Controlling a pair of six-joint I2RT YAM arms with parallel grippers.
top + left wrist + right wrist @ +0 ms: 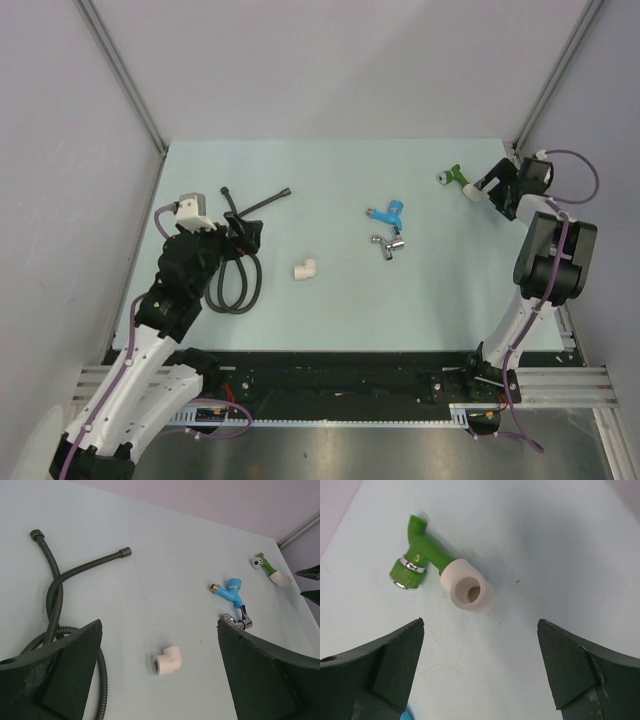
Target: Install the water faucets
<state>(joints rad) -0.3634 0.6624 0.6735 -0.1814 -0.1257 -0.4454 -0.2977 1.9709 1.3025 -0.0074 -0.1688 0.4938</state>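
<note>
Green faucet [422, 547], white fitting [467, 587] on its end: lay upper right in the top view, just beyond the spread, empty jaws of the right gripper [481, 621]. Blue faucet [390, 212], chrome piece [388, 243] just below: right of centre. Left gripper [160, 622]: gaped wide, held nothing, above the black hose [238, 270] at left. White elbow [305, 268]: lay centre.

even, bright overhead light; soft shadows; wrist views sharp.
</note>
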